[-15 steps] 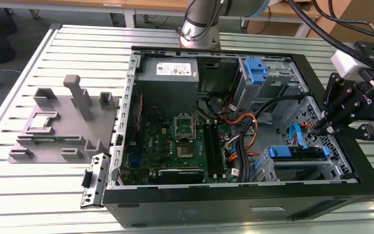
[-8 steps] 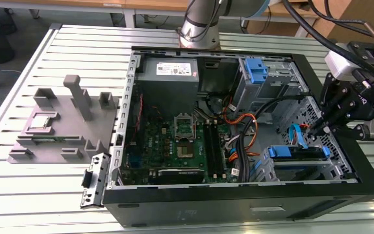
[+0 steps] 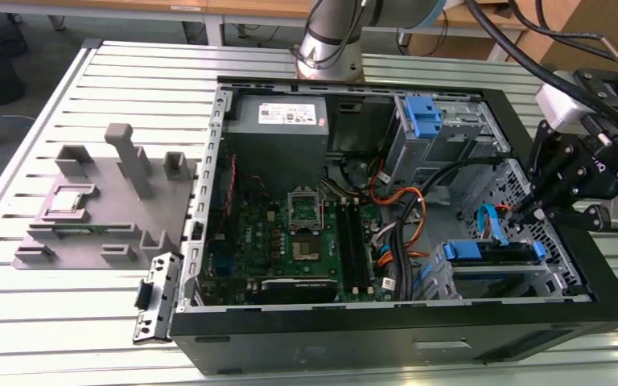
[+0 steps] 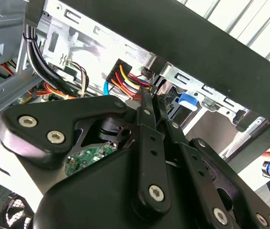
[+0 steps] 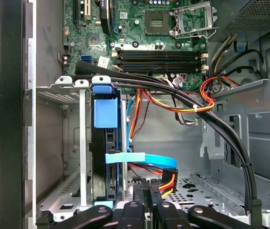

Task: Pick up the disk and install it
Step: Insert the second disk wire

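- On the exterior view's left, a grey fixture [image 3: 105,205] lies on the slatted counter [image 3: 30,322].
- The disk [image 3: 488,252] sits in the open computer case's [image 3: 395,342] drive cage; likely stiff, heavy, fragile, best held by its blue carrier.
- Gripper [image 3: 521,215], fingers nearly closed, hangs just above it.

The metal bay [image 5: 80,143] hides most of the disk [image 5: 105,143].

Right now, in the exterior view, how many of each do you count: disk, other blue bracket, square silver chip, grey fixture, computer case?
disk: 1
blue bracket: 1
square silver chip: 1
grey fixture: 1
computer case: 1
Total: 5
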